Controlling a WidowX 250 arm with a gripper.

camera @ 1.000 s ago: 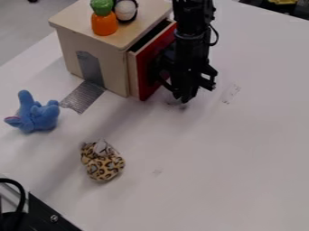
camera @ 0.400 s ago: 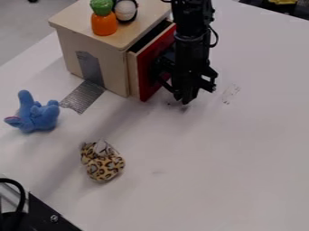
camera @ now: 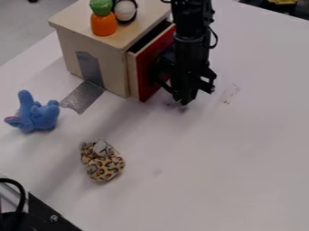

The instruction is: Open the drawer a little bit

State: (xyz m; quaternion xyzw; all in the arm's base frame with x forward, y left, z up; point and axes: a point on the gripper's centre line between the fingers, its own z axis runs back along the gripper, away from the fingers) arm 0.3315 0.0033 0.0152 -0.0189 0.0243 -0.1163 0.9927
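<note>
Your gripper is shifting only very slightly, while the drawer is staying partly open. Its red front is facing your gripper, which is hanging beside it; you cannot tell whether the gripper is released or clenched. Around the drawer, the wooden cabinet is carrying an orange-and-green toy. Farther out on the desk, a blue plush and a leopard-print toy are lying apart.

White table bears wooden cabinet, grey tape, blue plush, spotted plush.
</note>
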